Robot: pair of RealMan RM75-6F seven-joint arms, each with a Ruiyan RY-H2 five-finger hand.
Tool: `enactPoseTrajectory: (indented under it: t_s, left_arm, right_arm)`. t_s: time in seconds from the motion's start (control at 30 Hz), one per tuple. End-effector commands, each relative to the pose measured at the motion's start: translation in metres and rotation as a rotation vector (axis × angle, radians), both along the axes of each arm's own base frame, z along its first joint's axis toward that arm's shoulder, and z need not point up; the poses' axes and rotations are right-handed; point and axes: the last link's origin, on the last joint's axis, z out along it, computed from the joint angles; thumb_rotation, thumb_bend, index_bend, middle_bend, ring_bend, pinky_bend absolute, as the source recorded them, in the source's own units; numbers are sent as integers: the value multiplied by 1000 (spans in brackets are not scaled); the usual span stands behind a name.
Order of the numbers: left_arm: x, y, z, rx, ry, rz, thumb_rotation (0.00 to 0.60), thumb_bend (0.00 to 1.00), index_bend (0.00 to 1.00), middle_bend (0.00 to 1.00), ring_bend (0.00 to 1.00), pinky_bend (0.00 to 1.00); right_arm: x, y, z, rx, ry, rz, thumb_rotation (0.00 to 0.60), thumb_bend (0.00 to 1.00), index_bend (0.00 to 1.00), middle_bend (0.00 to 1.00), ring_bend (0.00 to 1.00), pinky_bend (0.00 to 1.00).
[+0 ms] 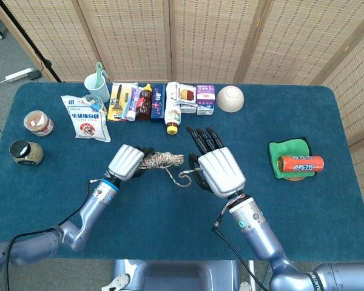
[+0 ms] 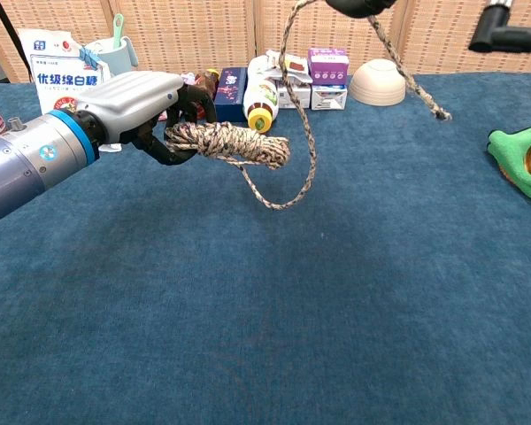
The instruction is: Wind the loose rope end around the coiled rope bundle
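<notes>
A worktop [image 1: 327, 224] covered in deep blue carpet-like cloth with rounded corners fills most of the head view. Behind it stands a folding screen [image 1: 206, 36] of woven tan panels in pale wooden frames, angled at the right edge. At the upper left, grey floor [image 1: 3, 60] shows, with a white power strip [image 1: 18, 74] and its cable lying on it, and a dark stand leg [image 1: 45, 60] slanting down beside the screen. The light is even and soft.
</notes>
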Motion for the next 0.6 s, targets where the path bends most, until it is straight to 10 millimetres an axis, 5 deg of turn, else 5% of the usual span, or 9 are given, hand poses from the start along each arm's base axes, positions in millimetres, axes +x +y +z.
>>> enactPoseTrajectory:
  t_s: [0.03, 0.43, 0.6]
  left_arm:
    - [2, -2, -3, -7, 2, -17, 600, 541, 683, 595, 582, 741]
    - [7, -16, -16, -56, 11, -111, 600, 542, 699, 600, 584, 741]
    - [9, -24, -20, -81, 1, -164, 600, 541, 712, 612, 583, 741]
  right_arm:
    - [11, -3, 8, -14, -11, 6, 600, 486, 645, 0, 0, 0]
    - [71, -49, 42, -32, -174, -65, 600, 485, 646, 0, 0, 0]
    - [78, -65, 43, -53, -193, -102, 600, 485, 655, 0, 0, 0]
